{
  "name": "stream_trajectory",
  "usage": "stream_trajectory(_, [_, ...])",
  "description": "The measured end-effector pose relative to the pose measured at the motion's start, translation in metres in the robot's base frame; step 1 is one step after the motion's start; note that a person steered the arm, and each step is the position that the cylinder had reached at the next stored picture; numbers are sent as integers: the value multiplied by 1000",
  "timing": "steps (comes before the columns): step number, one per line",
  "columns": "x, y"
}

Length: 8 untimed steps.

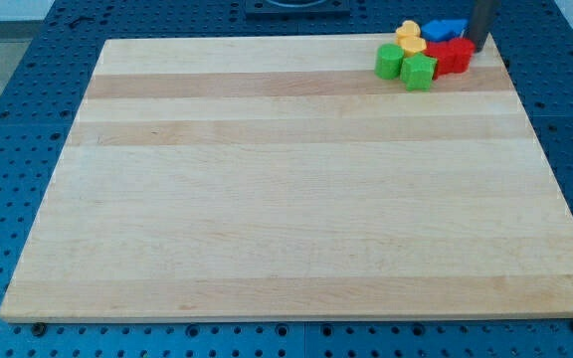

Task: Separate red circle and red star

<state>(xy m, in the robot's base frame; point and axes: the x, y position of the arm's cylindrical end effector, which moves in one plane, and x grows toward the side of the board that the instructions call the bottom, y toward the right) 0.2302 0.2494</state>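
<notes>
My tip [477,44] is seen at the board's [267,199] top right corner, touching or just beside the red blocks [450,55]; nothing is clamped. The circle and star cannot be told apart here. The blocks look light, hard and easy to slide. A push between them is needed.

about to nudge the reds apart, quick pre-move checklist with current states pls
1. My tip in view: ok, at the cluster's right edge beside the red blocks.
2. Red circle and red star told apart: cannot tell, they read as one red mass.
3. Reds separated: not ok, touching.
4. Neighbours clear of the reds: not ok, green blocks, yellow blocks and blue block crowd them.
5. Margin to board edge: not ok, cluster sits at the top-right corner.
</notes>
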Motion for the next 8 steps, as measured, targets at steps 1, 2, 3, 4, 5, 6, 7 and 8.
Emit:
stream_trajectory(1, [8,-13])
stream_trajectory(2, [19,-26])
stream_trajectory(3, [36,-35])
stream_trajectory(4, [53,-40])
stream_trajectory(5, [74,-50])
stream_trajectory(6, [93,-63])
stream_trajectory(7, [109,-75])
stream_trajectory(8, [102,-75])
